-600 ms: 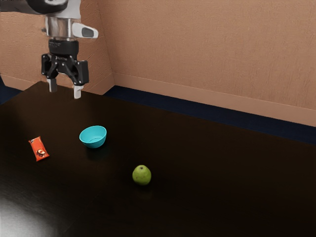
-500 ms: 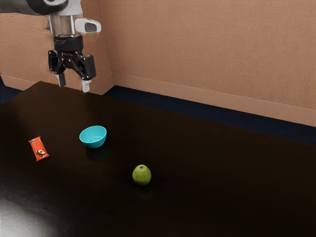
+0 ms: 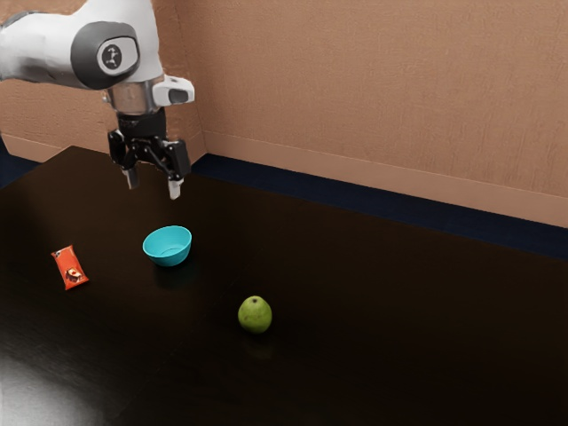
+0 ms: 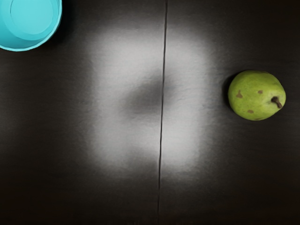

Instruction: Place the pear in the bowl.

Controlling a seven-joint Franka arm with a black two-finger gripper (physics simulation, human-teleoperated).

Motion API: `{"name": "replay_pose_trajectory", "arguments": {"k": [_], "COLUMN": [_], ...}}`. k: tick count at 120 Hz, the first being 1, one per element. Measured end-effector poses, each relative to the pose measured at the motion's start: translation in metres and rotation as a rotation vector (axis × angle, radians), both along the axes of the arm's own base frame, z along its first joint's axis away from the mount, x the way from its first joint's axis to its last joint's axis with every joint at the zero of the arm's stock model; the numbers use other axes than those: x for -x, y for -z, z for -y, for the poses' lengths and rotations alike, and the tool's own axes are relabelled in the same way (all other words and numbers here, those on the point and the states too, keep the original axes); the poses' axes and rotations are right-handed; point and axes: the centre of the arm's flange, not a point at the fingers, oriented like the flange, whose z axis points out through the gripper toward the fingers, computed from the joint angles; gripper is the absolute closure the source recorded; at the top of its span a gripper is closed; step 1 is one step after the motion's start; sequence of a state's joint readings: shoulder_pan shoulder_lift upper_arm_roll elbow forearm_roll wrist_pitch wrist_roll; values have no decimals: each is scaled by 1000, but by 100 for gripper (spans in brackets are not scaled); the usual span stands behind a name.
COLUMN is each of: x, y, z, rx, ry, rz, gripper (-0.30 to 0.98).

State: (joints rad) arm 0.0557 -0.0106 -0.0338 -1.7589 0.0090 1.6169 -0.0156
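We hold our gripper [image 3: 153, 187] high over the table [image 3: 417, 319], with its tips pointing down. Our two fingers [image 3: 175, 189] are wide apart, and we can see a big gap between them. They are not touching the pear or the bowl. Our white arm [image 3: 44, 55] comes in from the exterior view's left, and the black part of our gripper is below it.

The blue bowl [image 3: 168, 247] sits on the table, lower down than our fingers. It stands the right way up, with its round mouth facing up. On the exterior view's left of the bowl, near it, a red snack packet [image 3: 69, 267] lies flat on the table.

The green pear [image 3: 255, 315] is on the table too, outside the bowl. It is on the exterior view's right of the bowl and nearer to that camera, and there is bare table between the two. In the wrist view we see its short brown stem [image 4: 277, 102] and a few brown spots. A thin dark line [image 4: 162, 117] runs along the table between the bowl and the pear, and a pale patch of light [image 4: 115, 61] shines on the wood.

Past the table we see a dark blue floor [image 3: 337, 193] and a tan wall [image 3: 373, 89].
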Motion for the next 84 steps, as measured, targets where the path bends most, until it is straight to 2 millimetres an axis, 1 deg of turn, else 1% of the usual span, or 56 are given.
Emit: {"name": "replay_pose_trajectory", "arguments": {"k": [7,13,28,34,39,47,52,58,71,84], "x": [3,3,-8,-14,-17,-14,-11,-9,-15,-18], "y": [30,52,96,114,127,140,150,162,185,195], "z": [0,1,8,20,43,82,96,100,102,110], "rx": [2,4,9,12,17,26,35,44,62,74], "ry": [-1,0,10,31,68,132,151,152,139,144], "rz": [-14,-16,-6,-5,-4,5,6,7,10,29], "gripper": [0,0,0,0,0,0,0,0,0,0]}}
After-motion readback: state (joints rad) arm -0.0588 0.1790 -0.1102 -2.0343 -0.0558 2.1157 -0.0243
